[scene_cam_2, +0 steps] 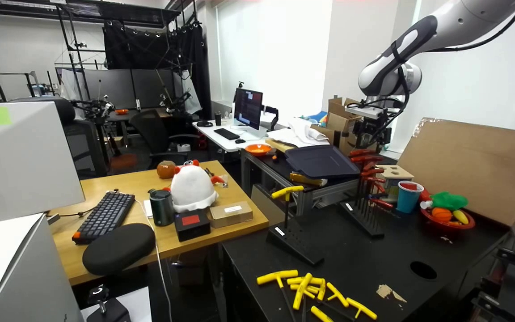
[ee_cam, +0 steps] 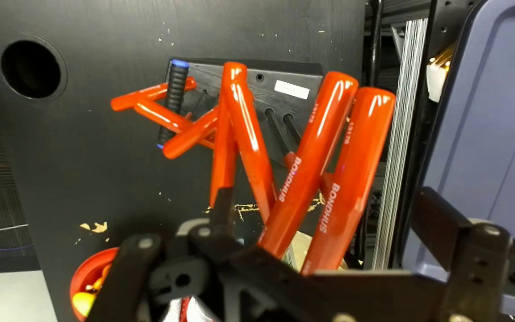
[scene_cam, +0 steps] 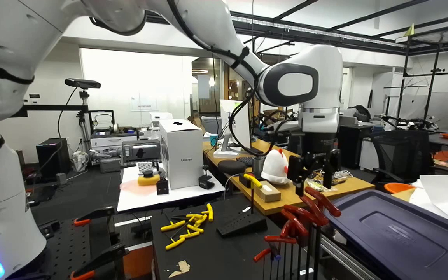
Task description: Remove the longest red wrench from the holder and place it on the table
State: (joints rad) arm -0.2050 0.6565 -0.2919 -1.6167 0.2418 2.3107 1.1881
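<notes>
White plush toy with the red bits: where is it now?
Left of centre in an exterior view, the plush toy sits on the wooden desk, right of the mug and behind the small cardboard box.

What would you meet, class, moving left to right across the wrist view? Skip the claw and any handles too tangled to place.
Round hole → red bowl → black handle with blue ends → white label → rightmost red wrench → metal rail → blue lid.
</notes>
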